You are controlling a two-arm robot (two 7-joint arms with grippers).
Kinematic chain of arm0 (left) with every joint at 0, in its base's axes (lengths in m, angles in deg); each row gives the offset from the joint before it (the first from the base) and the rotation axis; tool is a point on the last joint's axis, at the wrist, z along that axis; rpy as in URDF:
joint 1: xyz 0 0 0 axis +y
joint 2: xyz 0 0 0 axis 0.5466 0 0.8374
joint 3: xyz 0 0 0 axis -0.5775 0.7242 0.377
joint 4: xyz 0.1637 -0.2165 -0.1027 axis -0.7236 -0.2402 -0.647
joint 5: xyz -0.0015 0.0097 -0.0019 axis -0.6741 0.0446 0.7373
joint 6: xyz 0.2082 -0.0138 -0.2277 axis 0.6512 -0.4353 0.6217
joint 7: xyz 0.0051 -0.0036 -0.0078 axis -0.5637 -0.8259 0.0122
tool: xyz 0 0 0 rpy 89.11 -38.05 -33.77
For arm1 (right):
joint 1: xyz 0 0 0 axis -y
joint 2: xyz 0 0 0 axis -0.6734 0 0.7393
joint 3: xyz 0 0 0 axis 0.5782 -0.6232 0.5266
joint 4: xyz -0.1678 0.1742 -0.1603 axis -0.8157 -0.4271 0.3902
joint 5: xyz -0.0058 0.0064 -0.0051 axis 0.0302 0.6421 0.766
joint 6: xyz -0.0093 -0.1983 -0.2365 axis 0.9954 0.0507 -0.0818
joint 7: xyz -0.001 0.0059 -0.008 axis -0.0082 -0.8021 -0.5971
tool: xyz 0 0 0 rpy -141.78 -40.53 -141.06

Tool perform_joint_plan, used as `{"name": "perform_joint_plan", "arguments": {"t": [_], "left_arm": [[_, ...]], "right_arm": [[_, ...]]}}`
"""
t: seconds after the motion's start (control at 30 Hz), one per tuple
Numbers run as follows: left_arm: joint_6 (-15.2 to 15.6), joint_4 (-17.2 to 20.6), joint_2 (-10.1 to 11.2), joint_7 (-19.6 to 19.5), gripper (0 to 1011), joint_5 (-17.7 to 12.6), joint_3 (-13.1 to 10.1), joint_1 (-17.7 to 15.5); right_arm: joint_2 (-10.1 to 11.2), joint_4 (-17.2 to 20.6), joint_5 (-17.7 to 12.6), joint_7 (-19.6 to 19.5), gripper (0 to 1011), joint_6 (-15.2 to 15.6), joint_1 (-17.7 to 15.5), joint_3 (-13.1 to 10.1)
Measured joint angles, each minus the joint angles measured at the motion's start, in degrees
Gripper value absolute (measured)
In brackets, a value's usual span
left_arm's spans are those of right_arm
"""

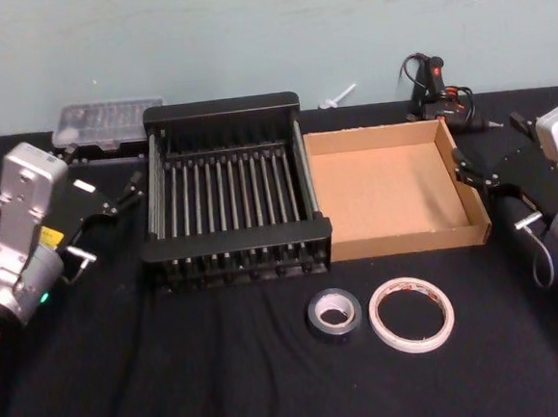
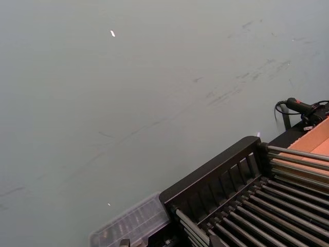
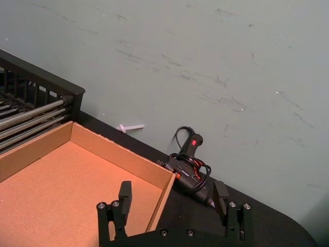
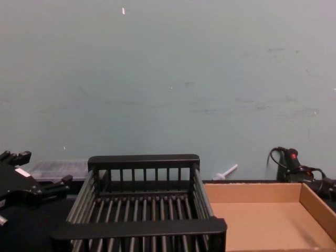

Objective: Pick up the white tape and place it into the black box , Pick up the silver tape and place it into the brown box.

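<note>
The white tape (image 1: 411,313) lies flat on the black cloth near the front, right of centre. Just to its left lies the smaller silver tape (image 1: 333,311). Behind them the black box (image 1: 238,239) stands with nothing inside, and the brown box (image 1: 407,242) sits against its right side, also with nothing in it. My left gripper (image 1: 128,193) hovers open beside the black box's left wall. My right gripper (image 1: 471,169) hangs open at the brown box's right wall, with the box corner (image 3: 118,152) below its fingers (image 3: 125,195). Neither gripper touches a tape.
A clear plastic case (image 1: 108,120) lies at the back left beside the black box. A black tool with red wires (image 1: 434,85) and a small white part (image 1: 340,95) lie at the back right by the wall. Bare cloth surrounds both tapes.
</note>
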Motion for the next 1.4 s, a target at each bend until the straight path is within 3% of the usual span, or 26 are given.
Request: {"name": "perform_joint_plan", "arguments": {"t": [1.4], "left_arm": [[0.0,0.0,0.0,0.0,1001,0.0,0.0,0.0]], "right_arm": [[0.0,0.0,0.0,0.0,1002,0.0,0.0,0.0]]}}
